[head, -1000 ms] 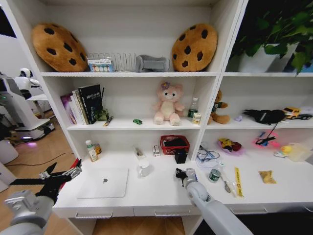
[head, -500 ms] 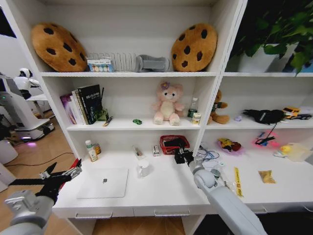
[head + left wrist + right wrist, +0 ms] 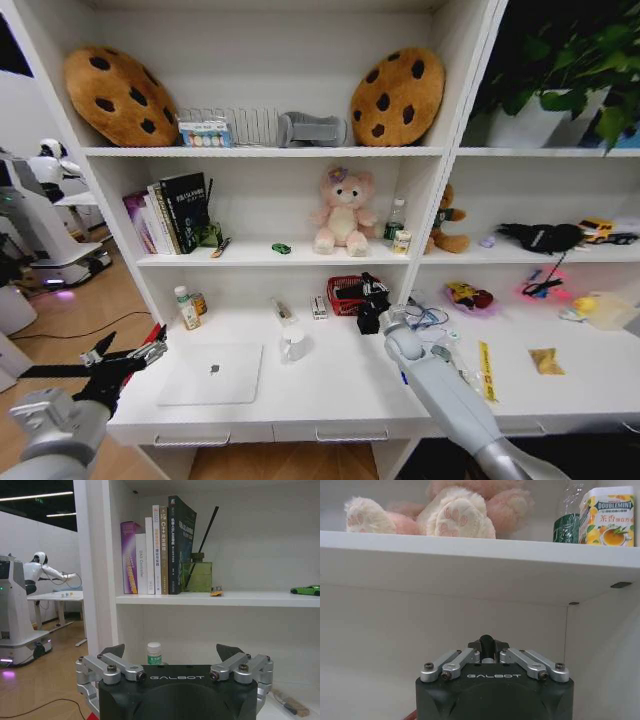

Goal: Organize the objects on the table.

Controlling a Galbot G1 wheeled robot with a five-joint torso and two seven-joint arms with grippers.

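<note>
The silver laptop (image 3: 212, 372) lies closed on the left part of the white table (image 3: 330, 385). My left gripper (image 3: 126, 358) hovers open just off the table's left end, level with the laptop; its black fingertips (image 3: 113, 651) stand wide apart. My right gripper (image 3: 371, 298) is held above the table's back, right in front of the red wire basket (image 3: 350, 295) and under the teddy's shelf. Its fingers (image 3: 487, 647) are pressed together, and I cannot tell whether anything is between them. A tiny green toy (image 3: 281, 248) sits on the middle shelf.
A white mug (image 3: 293, 343) stands at the table's middle. Small bottles (image 3: 186, 308) are at the back left, books (image 3: 170, 213) and a pink teddy (image 3: 343, 212) on the shelf above. Cables and small items (image 3: 470, 300) litter the right section.
My right arm has stretched forward and lifted, carrying its gripper from near the table's front up to the red basket. The left arm has stayed still.
</note>
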